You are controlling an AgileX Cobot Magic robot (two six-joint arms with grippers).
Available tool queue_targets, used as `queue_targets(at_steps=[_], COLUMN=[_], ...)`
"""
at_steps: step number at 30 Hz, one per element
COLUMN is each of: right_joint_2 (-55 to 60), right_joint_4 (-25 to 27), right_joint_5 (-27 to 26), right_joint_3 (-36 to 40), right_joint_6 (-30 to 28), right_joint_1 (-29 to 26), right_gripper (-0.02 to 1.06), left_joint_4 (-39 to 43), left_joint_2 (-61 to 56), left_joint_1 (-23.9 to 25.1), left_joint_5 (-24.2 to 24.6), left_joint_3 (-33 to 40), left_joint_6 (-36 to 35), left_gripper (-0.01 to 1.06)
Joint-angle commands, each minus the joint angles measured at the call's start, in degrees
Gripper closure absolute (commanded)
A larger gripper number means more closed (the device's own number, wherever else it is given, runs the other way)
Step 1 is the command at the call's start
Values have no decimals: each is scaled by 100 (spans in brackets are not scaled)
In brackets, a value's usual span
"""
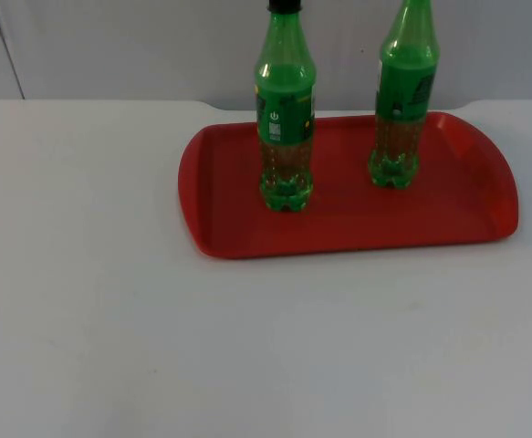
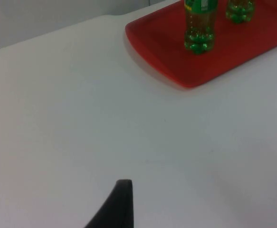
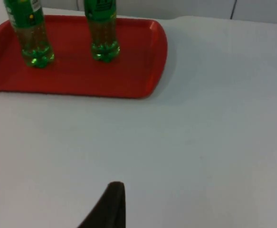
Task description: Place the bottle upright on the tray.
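Observation:
Two green plastic bottles stand upright on the red tray at the back of the table. The left bottle has a black cap and a green label; the right bottle stands about midway between the tray's front and far edges. Both bottles are free of any grip. My left gripper waits over bare table, well off the tray's left end, facing the left bottle. My right gripper waits over bare table off the tray's right end, with the right bottle the closer one.
The white table stretches wide in front of and to the left of the tray. The grey partition wall rises directly behind the tray's far rim.

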Motion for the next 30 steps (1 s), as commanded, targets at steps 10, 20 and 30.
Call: queue_targets(at_steps=[10, 20, 30], right_joint_2=[-21, -21, -21], right_joint_4=[18, 18, 18], right_joint_5=[-5, -5, -5], right_joint_3=[12, 12, 12], right_joint_6=[-78, -78, -78], right_joint_1=[-331, -378, -378], right_gripper=[-1, -1, -1], left_joint_4=[-26, -26, -26], left_joint_2=[-21, -21, -21], left_joint_1=[-3, -3, -3], left_joint_5=[-60, -60, -60], left_joint_3=[30, 30, 30], left_joint_6=[-2, -2, -2], left_gripper=[1, 1, 1])
